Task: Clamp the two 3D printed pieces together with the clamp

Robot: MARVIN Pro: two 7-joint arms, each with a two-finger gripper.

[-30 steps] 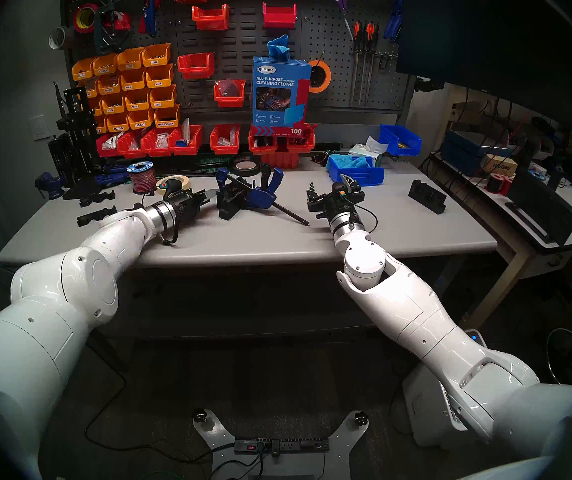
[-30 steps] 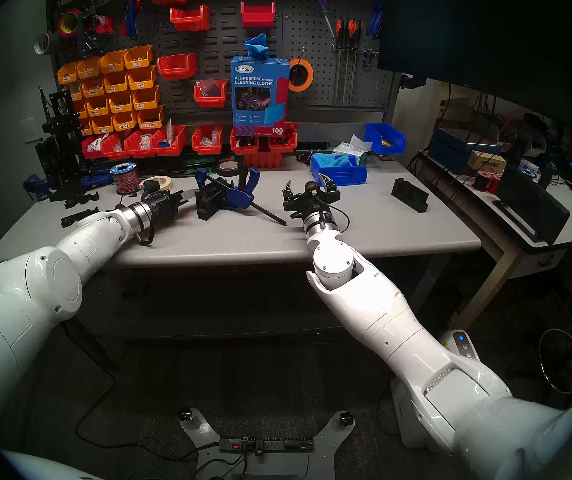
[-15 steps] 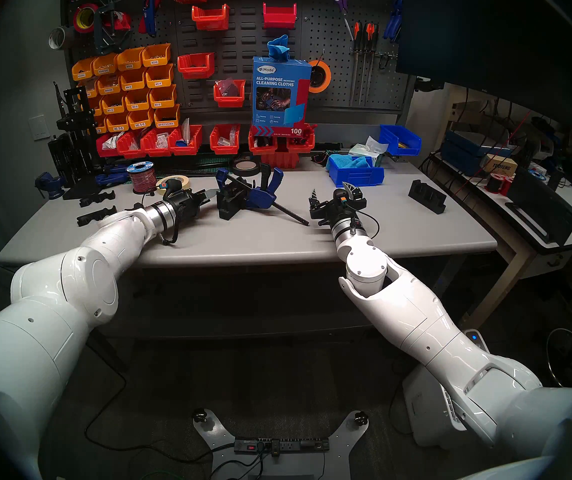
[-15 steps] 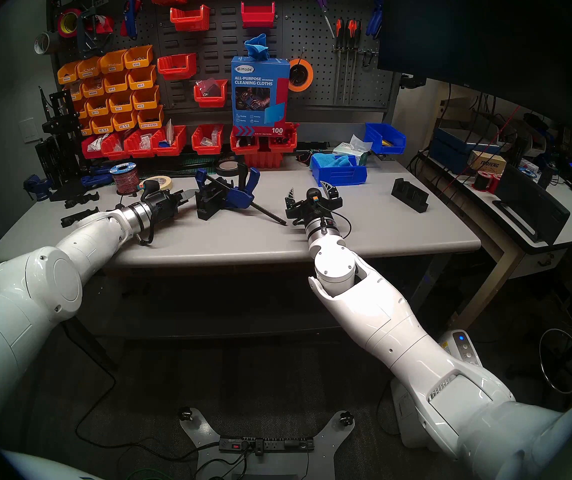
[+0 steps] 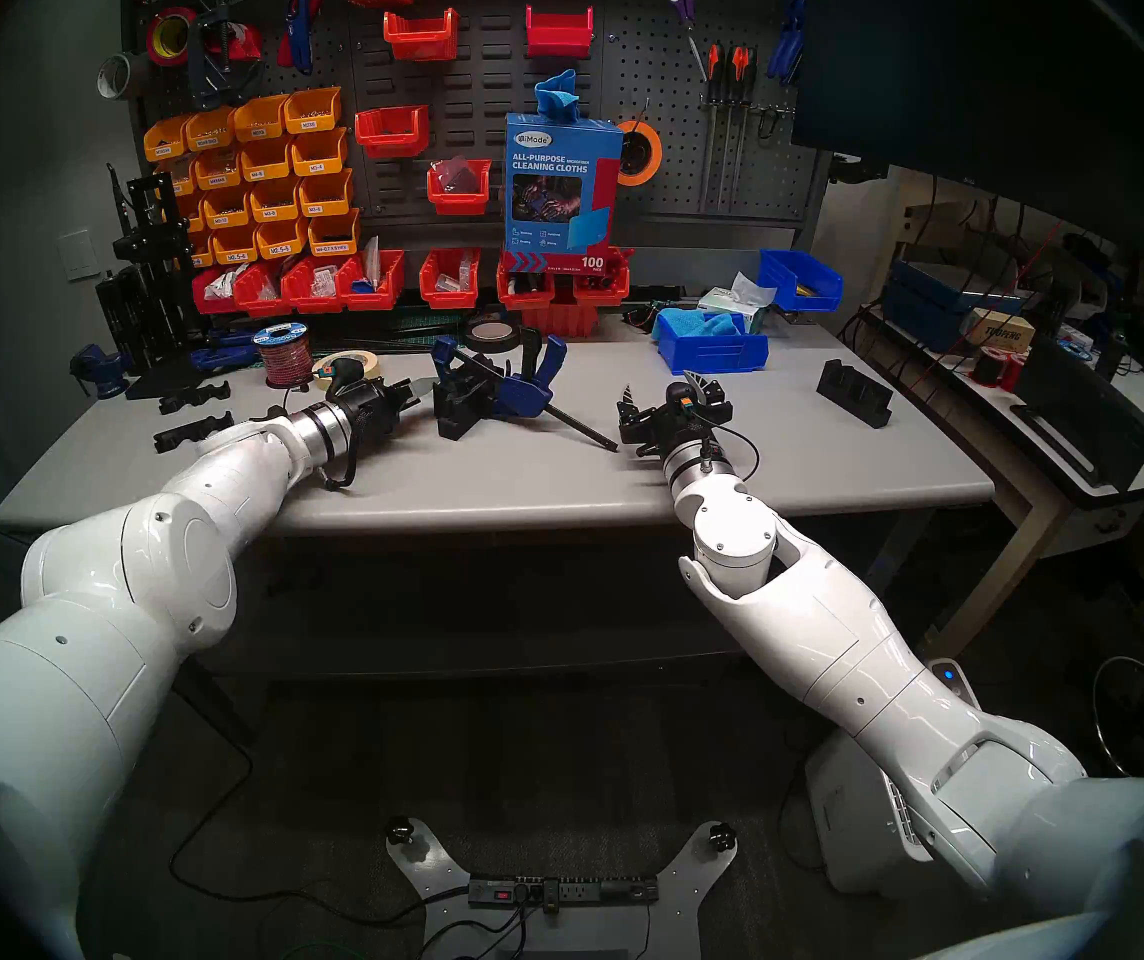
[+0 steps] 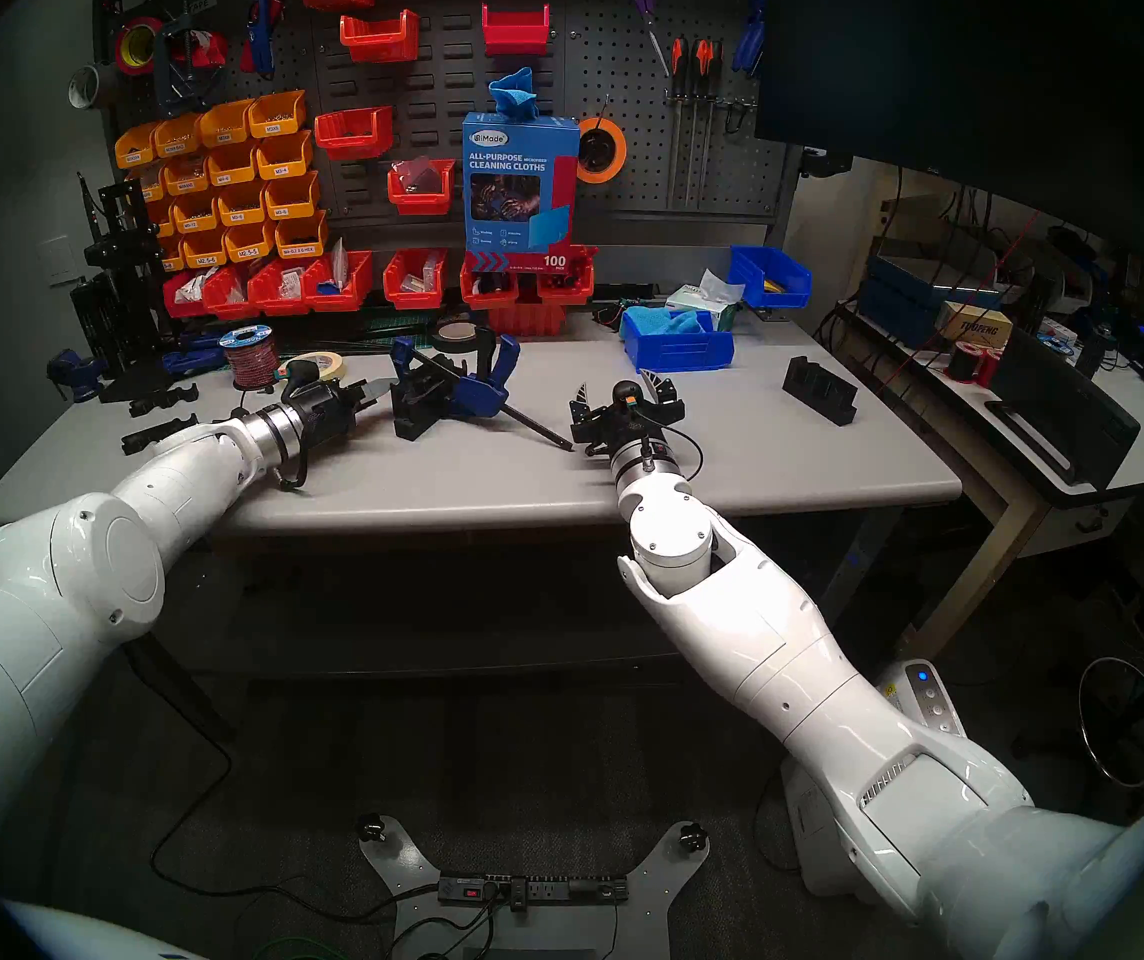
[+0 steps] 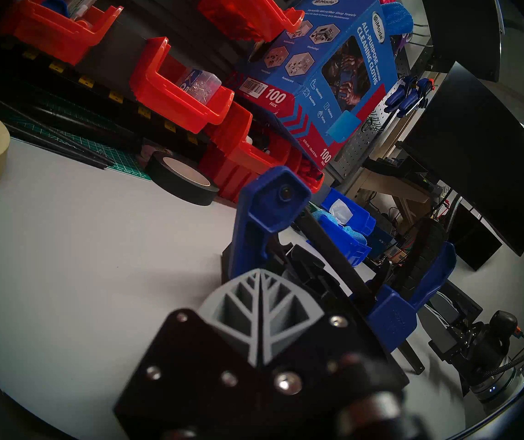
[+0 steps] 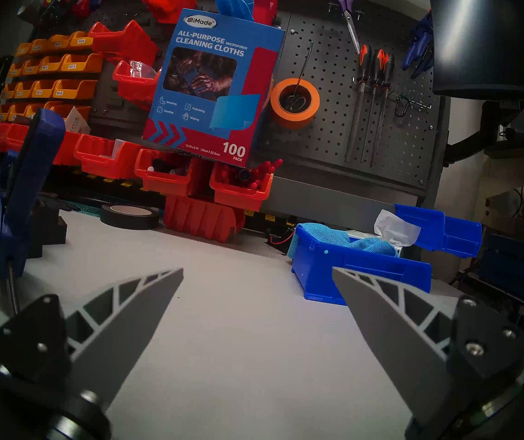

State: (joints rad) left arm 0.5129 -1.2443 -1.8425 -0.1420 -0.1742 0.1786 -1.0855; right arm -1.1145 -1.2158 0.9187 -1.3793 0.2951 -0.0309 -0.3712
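The bar clamp [image 5: 510, 390] lies mid-surface with its blue fixed jaw [image 7: 275, 204] and blue sliding body [image 5: 521, 396] set around the two 3D printed pieces [image 5: 457, 408], its thin black bar [image 5: 583, 429] running out toward the robot's right. The prints look stiff and light, with matte faces that should give fair friction, so they would likely skid or tip if nudged. The clamp is probably the heavier part, rigid, and top-heavy at its upright trigger handle [image 5: 541, 359]. The best hold is likely the blue body or the handle; the bar is slim and could roll between fingers. The left gripper [image 5: 417, 388] is closed on nothing, its tip just beside the prints. The right gripper [image 5: 663, 394] stands wide and empty, near the bar's free end. A lone black block [image 5: 853, 401] sits well apart on the surface [image 5: 798, 467].
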